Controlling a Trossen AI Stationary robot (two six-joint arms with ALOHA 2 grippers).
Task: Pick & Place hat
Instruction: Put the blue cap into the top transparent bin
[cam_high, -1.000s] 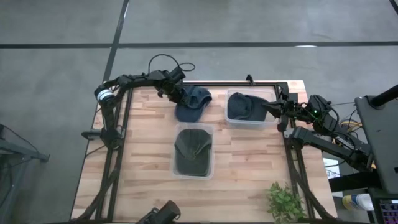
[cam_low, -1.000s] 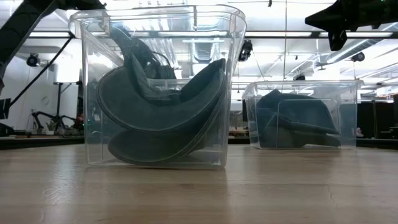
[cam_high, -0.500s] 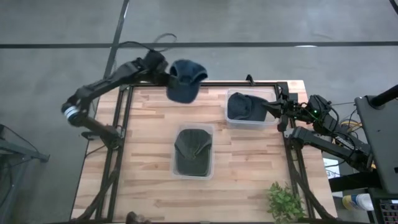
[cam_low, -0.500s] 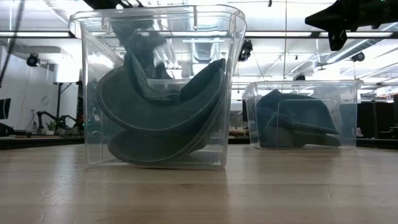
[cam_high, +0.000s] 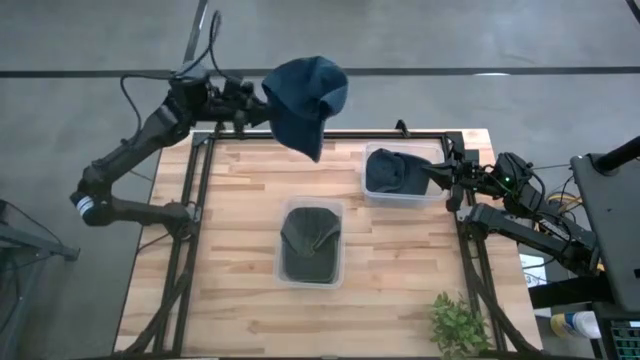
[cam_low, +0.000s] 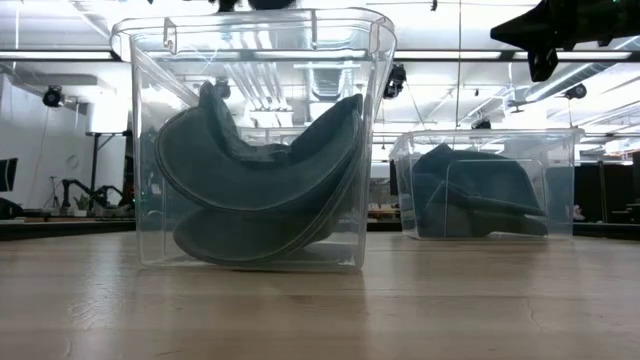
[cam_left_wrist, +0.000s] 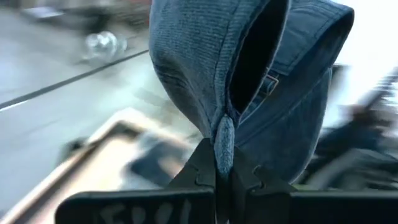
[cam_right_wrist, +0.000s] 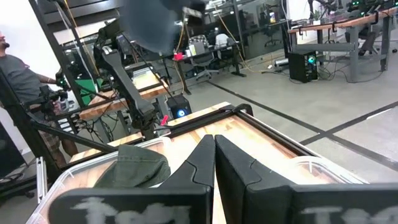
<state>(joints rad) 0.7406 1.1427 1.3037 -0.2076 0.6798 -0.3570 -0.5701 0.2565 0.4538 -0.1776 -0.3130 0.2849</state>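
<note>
1. Hats: at least four. Blue hat (cam_high: 305, 95) in the air, dark green hat (cam_high: 311, 243) on top of another in one bin, dark hat (cam_high: 390, 170) in the other.
2. Clear bins: two, near bin (cam_high: 284, 270) and far bin (cam_high: 370, 194).
3. Arms: two.
4. Plant (cam_high: 459, 325): one.

The high view looks straight down on the whole table (cam_high: 240, 260), the low view sits at tabletop level close against the central bin (cam_low: 255, 140), toward 12 o'clock, sharing both bins, while wrist views peer past their fingers.
</note>
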